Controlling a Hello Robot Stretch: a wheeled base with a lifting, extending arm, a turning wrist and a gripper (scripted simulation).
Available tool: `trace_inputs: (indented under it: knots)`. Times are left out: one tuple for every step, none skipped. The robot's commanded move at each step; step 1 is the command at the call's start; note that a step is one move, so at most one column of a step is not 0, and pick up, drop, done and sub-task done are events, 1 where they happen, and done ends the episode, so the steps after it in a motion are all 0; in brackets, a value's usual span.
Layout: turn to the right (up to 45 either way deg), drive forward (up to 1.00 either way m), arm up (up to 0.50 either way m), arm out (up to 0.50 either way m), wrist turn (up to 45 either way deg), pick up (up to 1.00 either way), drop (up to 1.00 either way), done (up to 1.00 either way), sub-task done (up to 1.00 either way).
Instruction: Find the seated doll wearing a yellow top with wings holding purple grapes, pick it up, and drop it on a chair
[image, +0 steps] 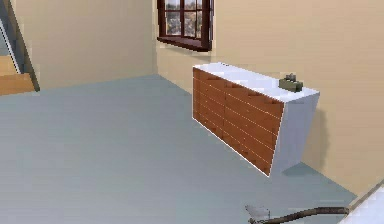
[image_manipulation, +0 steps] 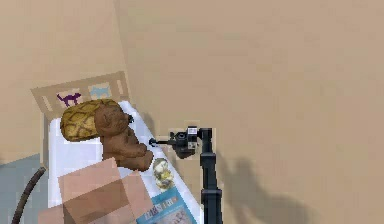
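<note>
- the dark arm (image_manipulation: 208, 180) rises from the arm side view's bottom edge. the jaws are at its far end, left of two small white squares (image_manipulation: 193, 133).
- the jaws reach over a bed (image_manipulation: 55, 150) with a white sheet and a pale headboard (image_manipulation: 85, 92) that bears a small purple animal shape.
- a rounded brown lump (image_manipulation: 125, 142) lies on the bed by the jaws' tips, with a tan, scale-patterned cushion (image_manipulation: 85, 120) against its far side.
- a small yellowish thing (image_manipulation: 160, 173) lies on the bed just below the jaws. it is too small to confirm as the doll.
- with these things behind the jaws, i cannot tell whether they grasp anything or are released.
- in the forward view, a dresser (image: 245, 112) with wooden drawer fronts and a white top stands by the wall on a grey floor (image: 100, 150).
- a small greyish object (image: 291, 83) sits on the dresser top.
- a dark-framed window (image: 185, 22) is in the wall beyond it.
</note>
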Motion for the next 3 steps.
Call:
trace_inputs:
  knots:
    - [0.0, 0.0, -0.3, 0.0, 0.0, 0.0, 0.0, 0.0, 0.0]
    - [0.0, 0.0, 0.0, 0.0, 0.0, 1.0, 0.0, 0.0, 0.0]
    - [0.0, 0.0, 0.1, 0.0, 0.0, 0.0, 0.0, 0.0, 0.0]
